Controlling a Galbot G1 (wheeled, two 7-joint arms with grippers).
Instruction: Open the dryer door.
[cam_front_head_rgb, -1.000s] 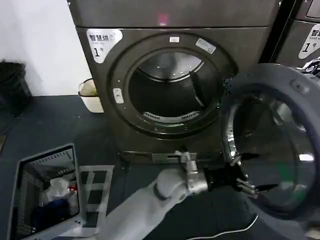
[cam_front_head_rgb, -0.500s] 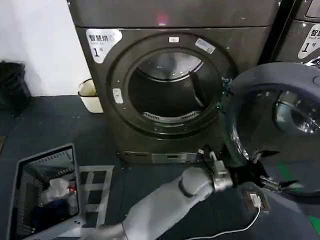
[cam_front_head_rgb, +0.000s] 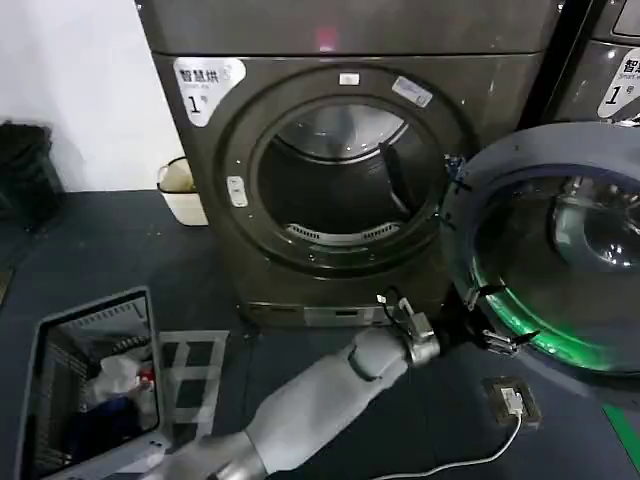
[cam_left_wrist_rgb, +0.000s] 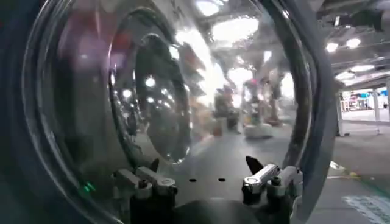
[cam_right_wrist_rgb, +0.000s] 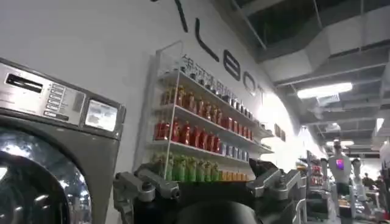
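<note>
Dryer door (cam_front_head_rgb: 560, 260) swung wide; my left claw (cam_front_head_rgb: 492, 322) sits spread at its lower rim. Next I back off.

The dryer door (cam_front_head_rgb: 555, 260) stands swung wide to the right, leaving the round drum opening (cam_front_head_rgb: 340, 185) unblocked from the front. The left gripper (cam_front_head_rgb: 495, 320), fingers spread, sits at the door's lower rim; a basket (cam_front_head_rgb: 90, 385) occupies the floor to the left.
</note>
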